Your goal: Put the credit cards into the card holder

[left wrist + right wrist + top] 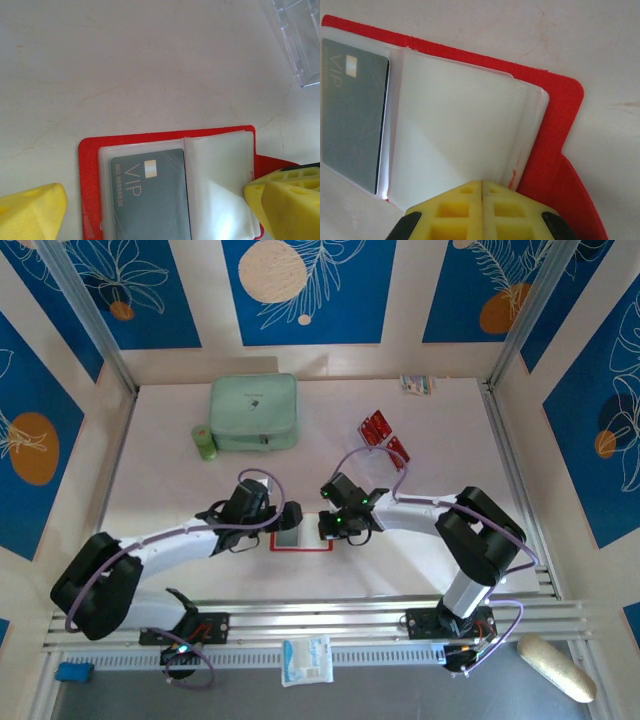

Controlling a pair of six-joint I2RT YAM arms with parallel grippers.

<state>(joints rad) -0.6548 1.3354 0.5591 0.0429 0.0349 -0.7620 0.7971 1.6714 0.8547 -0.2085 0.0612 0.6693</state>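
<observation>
Card holder lies open, near-centre of desk. Right gripper is closed, pinching a clear sleeve, probably lifting it for loading. Left gripper gapes wide over it. Red credit cards wait far right.

Grey card, in clear sleeve of card holder: "VIP", pale caps. Alongside, sm. line starting "NO" + 7 digits, approx. 8858838, reading uncertain. Right wrist view: "VIP" again, all in view.

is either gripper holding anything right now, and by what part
The right gripper is shut on the card holder, pinching the free edge of a clear sleeve. The left gripper is open and holds nothing.
</observation>
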